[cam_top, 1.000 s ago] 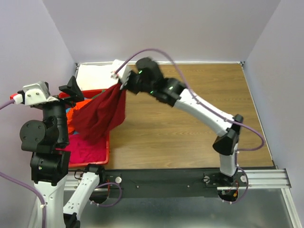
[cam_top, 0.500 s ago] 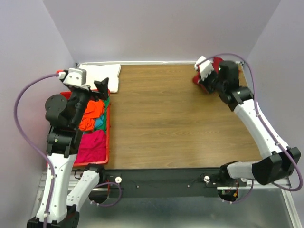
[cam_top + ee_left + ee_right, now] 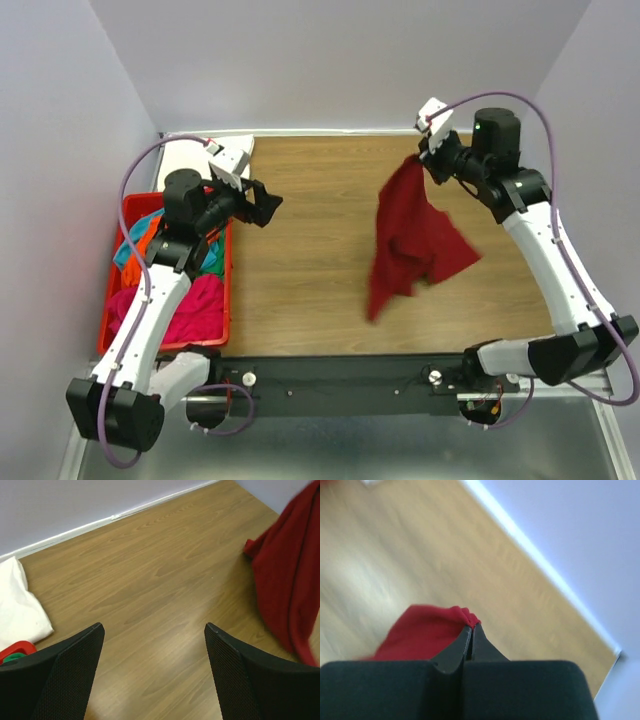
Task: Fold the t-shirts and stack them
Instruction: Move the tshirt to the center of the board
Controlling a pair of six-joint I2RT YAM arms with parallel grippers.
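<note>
Clamping the right gripper (image 3: pixel 428 160) (image 3: pixel 472 627) tight on a top edge of the dark red t-shirt (image 3: pixel 415 235) (image 3: pixel 287 580) (image 3: pixel 425 630) at two o'clock, dangling the cloth toward seven o'clock over the table (image 3: pixel 320 200). Holding the left gripper (image 3: pixel 262 205) (image 3: pixel 153 627) spread wide and empty at ten o'clock. Spotting the white t-shirt (image 3: pixel 185 155) (image 3: pixel 17 605) lying at eleven o'clock, just beyond the red bin (image 3: pixel 160 347). Seeing orange (image 3: pixel 160 240), teal (image 3: pixel 128 250) and magenta (image 3: pixel 190 310) shirts heaped inside at nine o'clock.

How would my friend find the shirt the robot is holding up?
Find the wooden table, then the right end effector over its far right side. The dark red t-shirt dangles from it; the other shirts lie at the left, in the red bin or beside it.
</note>
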